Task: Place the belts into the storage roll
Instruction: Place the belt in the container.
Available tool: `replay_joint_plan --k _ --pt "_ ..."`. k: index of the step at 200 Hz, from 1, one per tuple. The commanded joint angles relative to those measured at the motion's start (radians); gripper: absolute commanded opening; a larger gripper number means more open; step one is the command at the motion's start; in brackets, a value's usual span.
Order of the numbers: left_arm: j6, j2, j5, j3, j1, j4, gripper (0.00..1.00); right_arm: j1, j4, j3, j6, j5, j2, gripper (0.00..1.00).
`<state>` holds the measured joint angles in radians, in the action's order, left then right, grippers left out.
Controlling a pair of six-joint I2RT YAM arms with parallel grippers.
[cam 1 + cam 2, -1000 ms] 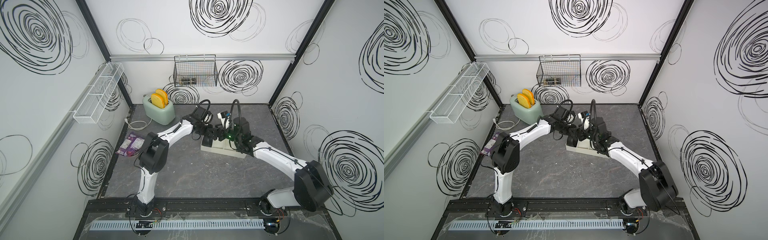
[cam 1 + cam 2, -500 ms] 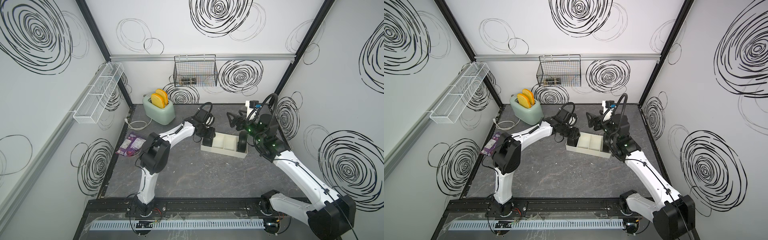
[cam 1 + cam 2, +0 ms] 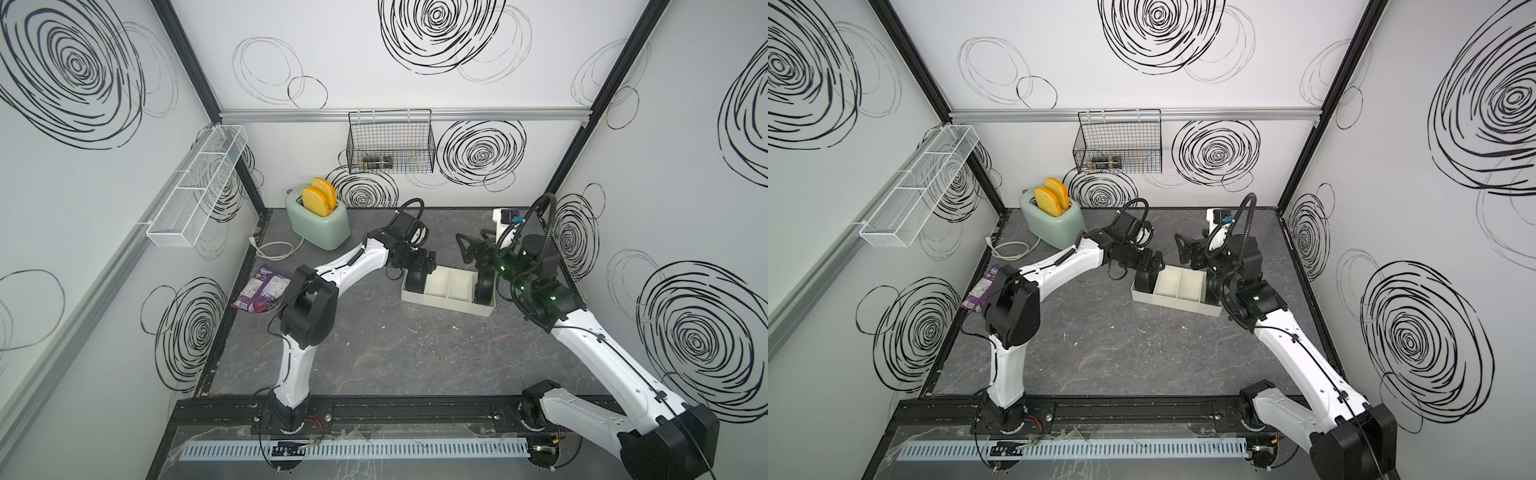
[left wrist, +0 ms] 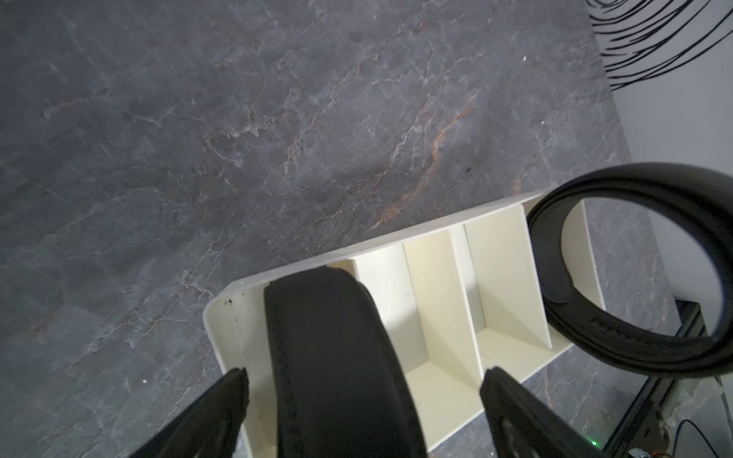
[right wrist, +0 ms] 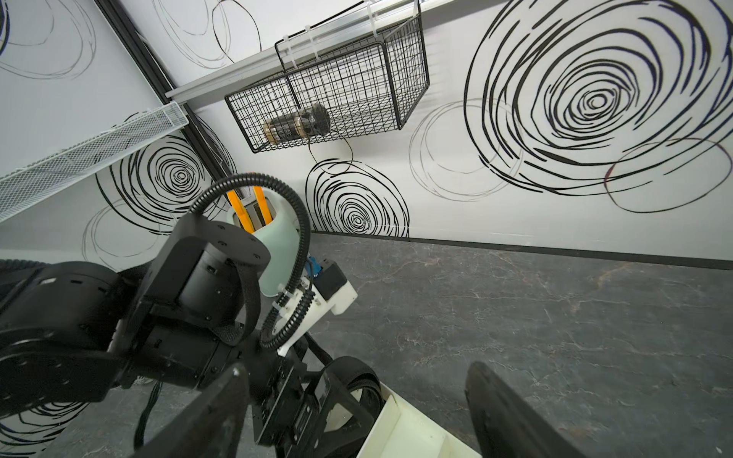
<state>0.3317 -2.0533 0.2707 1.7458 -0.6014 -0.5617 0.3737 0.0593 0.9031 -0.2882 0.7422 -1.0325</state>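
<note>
Left jaws stand apart around the coiled belt (image 4: 337, 357), not touching; the compartment walls keep it upright at the 9 o'clock end of the storage roll (image 3: 446, 302) in a top view. The other belt (image 3: 484, 286) stands at the 3 o'clock end; right jaws, apart and empty, hover toward 12 o'clock.

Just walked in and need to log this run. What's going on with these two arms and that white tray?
The cream tray is being filled. The left gripper is over one end compartment, fingers open either side of a coiled belt standing there, not gripping it. A second coiled belt stands in the opposite end compartment; the middle two are empty. The right gripper hangs open near the tray, holding nothing.
</note>
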Motion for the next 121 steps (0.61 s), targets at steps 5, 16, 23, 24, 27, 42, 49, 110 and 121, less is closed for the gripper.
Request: replay_joint_plan --k 5,16,23,24,27,42,49,110,121 --pt "-0.021 0.045 -0.034 0.071 0.007 -0.067 0.96 -0.005 -0.016 0.046 -0.002 -0.012 0.024 0.87" --pt "-0.032 0.074 -0.057 0.048 -0.002 -0.072 0.96 -0.005 -0.018 0.051 -0.005 -0.01 0.027 0.87" --pt "-0.037 0.098 -0.072 0.023 -0.01 -0.072 0.96 -0.004 -0.017 0.051 -0.006 -0.008 0.031 0.87" --pt "-0.038 0.101 -0.073 0.019 -0.011 -0.07 0.96 -0.004 -0.018 0.051 -0.008 -0.008 0.031 0.87" --pt "-0.039 0.11 -0.08 0.006 -0.014 -0.067 0.96 -0.005 -0.018 0.051 -0.008 -0.006 0.032 0.87" --pt "-0.023 0.163 -0.092 -0.067 -0.018 -0.045 0.96 -0.005 -0.022 0.05 -0.011 -0.005 0.038 0.87" --pt "-0.013 0.185 -0.094 -0.102 -0.018 -0.031 0.96 -0.005 -0.021 0.048 -0.015 -0.002 0.043 0.87" --pt "-0.002 0.224 -0.124 -0.249 -0.092 0.029 0.96 -0.005 0.018 0.003 -0.077 0.031 0.083 0.85" --pt "0.0 0.222 -0.146 -0.259 -0.103 0.037 0.96 -0.004 0.036 -0.012 -0.098 0.038 0.093 0.84"
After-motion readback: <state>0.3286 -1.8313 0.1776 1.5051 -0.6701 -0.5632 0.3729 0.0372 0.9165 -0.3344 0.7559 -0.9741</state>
